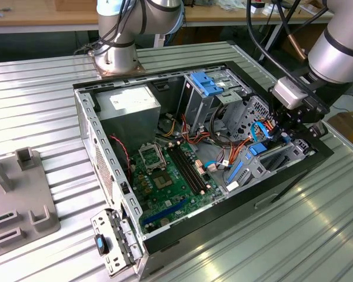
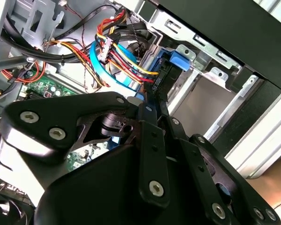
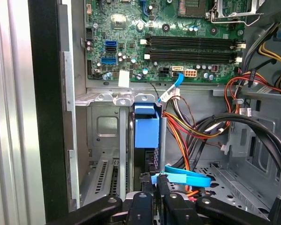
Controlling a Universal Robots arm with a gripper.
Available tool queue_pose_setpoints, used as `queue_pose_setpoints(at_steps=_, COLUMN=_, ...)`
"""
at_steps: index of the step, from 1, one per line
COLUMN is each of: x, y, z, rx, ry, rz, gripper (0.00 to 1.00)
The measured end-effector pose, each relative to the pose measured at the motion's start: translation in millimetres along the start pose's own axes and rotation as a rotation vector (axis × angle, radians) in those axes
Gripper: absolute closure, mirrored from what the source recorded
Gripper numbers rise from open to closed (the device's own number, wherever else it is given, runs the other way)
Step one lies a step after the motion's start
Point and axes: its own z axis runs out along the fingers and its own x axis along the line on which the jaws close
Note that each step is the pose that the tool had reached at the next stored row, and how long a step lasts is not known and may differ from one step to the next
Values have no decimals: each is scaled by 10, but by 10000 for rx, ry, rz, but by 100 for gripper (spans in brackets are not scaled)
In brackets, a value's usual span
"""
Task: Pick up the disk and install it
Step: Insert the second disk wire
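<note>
The disk [image 3: 146, 129], a thin dark body with bright blue carrier rails, stands on edge in a slot of the metal drive bay [image 3: 103, 136] at the front corner of the open computer case [image 1: 91, 135]. In the second wrist view the disk [image 2: 171, 63] shows its blue end against the bay frame. My gripper [image 3: 154, 187] reaches into the case from the exterior view's right, its black fingers [image 3: 141, 201] shut together at the disk's near edge. In the exterior view the gripper [image 1: 294, 132] hangs over the blue rail of the disk [image 1: 257, 148].
Bundles of red, yellow and black cables [image 3: 196, 126] and a flat blue cable [image 3: 187, 177] crowd beside the slot. The green motherboard [image 1: 165, 179] lies on the case floor. An upright grey cage with a blue latch [image 1: 209, 82] stands at the back. A grey fixture [image 1: 23, 200] sits on the ribbed table.
</note>
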Motion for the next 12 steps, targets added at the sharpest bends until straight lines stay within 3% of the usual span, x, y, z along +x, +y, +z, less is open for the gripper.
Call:
queue_pose_setpoints(at_steps=5, x=2, y=5, z=32, rx=1, ry=5, rz=20, gripper=84)
queue_pose_setpoints(at_steps=12, x=2, y=4, z=26, rx=2, ry=6, rz=51, gripper=84)
